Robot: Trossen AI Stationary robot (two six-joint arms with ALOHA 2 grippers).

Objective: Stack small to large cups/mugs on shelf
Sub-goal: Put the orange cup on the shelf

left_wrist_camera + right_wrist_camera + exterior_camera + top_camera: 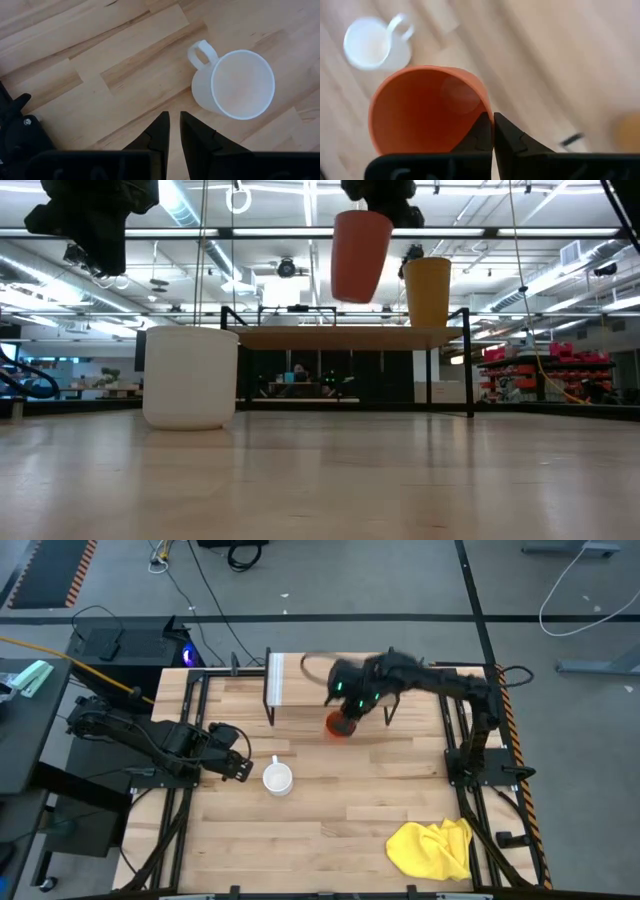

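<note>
My right gripper [492,122] is shut on the orange-red cup [360,255], which hangs in the air in front of the shelf [340,337]. In the high view the cup [341,726] shows under the gripper, at the near edge of the shelf [300,690]. The yellow-orange cup [427,290] stands upright on the shelf's top board. The white mug [278,778] stands on its base on the table, handle toward the far side. My left gripper [174,125] hovers slightly open just left of the mug [240,82], touching nothing. My right gripper pinches the orange-red cup's wall at the rim [482,107], one finger inside the cup and one outside. It comes from above, pointing down. The cup hangs below the fingers, lifted clear of table and shelf, slightly tilted.
A crumpled yellow cloth [432,848] lies at the table's near right corner. The shelf's black legs [468,365] and its pale end strip [276,680] stand on the far half of the table. Bare tabletop [330,820] spreads between mug and cloth.
</note>
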